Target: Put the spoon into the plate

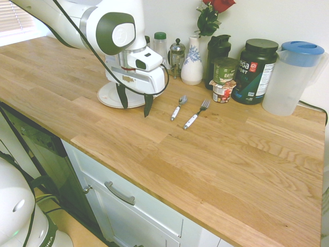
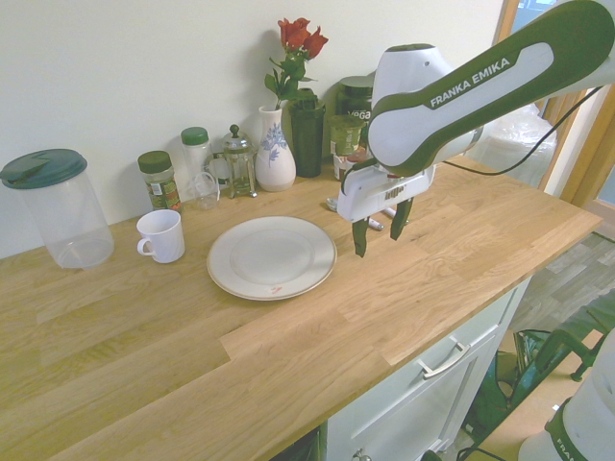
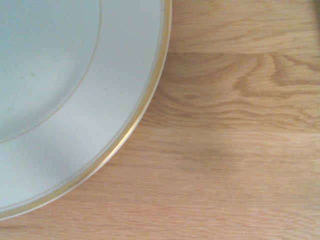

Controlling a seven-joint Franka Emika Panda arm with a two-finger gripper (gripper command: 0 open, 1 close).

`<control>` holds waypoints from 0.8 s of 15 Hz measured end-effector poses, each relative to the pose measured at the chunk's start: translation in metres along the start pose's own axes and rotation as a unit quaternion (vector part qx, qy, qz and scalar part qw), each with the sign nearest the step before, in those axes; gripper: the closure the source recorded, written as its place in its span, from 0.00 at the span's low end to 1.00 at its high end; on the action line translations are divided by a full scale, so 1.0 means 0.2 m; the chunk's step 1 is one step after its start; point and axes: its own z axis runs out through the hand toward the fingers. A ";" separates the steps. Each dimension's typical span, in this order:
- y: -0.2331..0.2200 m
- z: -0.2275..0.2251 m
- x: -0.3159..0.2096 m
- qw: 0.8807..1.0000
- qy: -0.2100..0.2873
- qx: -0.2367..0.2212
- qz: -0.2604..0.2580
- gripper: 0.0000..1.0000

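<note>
The spoon (image 1: 178,107), white-handled with a silver bowl, lies on the wooden counter, with a white-handled fork (image 1: 197,114) just beside it. The round white plate (image 1: 109,95) with a thin gold edge sits on the other side of my gripper; it shows fully in the second exterior view (image 2: 272,256) and its rim (image 3: 125,100) fills part of the wrist view. My gripper (image 1: 135,103) hangs open and empty just above the counter, between the plate's edge and the spoon. In the second exterior view the gripper (image 2: 381,230) hides most of the spoon.
Along the back wall stand a vase with roses (image 1: 193,62), a small French press (image 1: 177,56), jars, a black tub (image 1: 254,69) and a clear pitcher with a blue lid (image 1: 293,77). A white mug (image 2: 160,235) sits near the plate. The counter's front edge (image 1: 154,180) runs close by.
</note>
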 end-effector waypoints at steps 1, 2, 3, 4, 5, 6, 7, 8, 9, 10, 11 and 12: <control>0.00 0.00 0.00 1.000 -0.001 -0.001 0.001 0.00; 0.00 0.01 0.00 1.000 -0.002 -0.002 0.003 0.00; 0.00 0.01 0.01 1.000 -0.002 -0.001 0.004 0.00; 0.00 0.01 0.04 1.000 -0.003 -0.004 -0.006 0.00; 0.00 0.00 0.07 1.000 -0.005 -0.005 -0.028 0.00; 0.00 -0.01 0.12 0.999 -0.003 -0.005 -0.046 0.00; 0.00 -0.01 0.17 0.998 0.000 -0.008 -0.059 0.00; -0.01 0.01 0.21 0.998 0.001 -0.010 -0.067 0.00; -0.03 0.03 0.24 0.998 0.001 -0.012 -0.068 0.00; -0.05 0.06 0.27 0.998 -0.001 -0.012 -0.068 0.00; -0.06 0.09 0.30 0.998 -0.004 -0.013 -0.065 0.00; -0.07 0.12 0.34 0.998 -0.007 -0.015 -0.061 0.00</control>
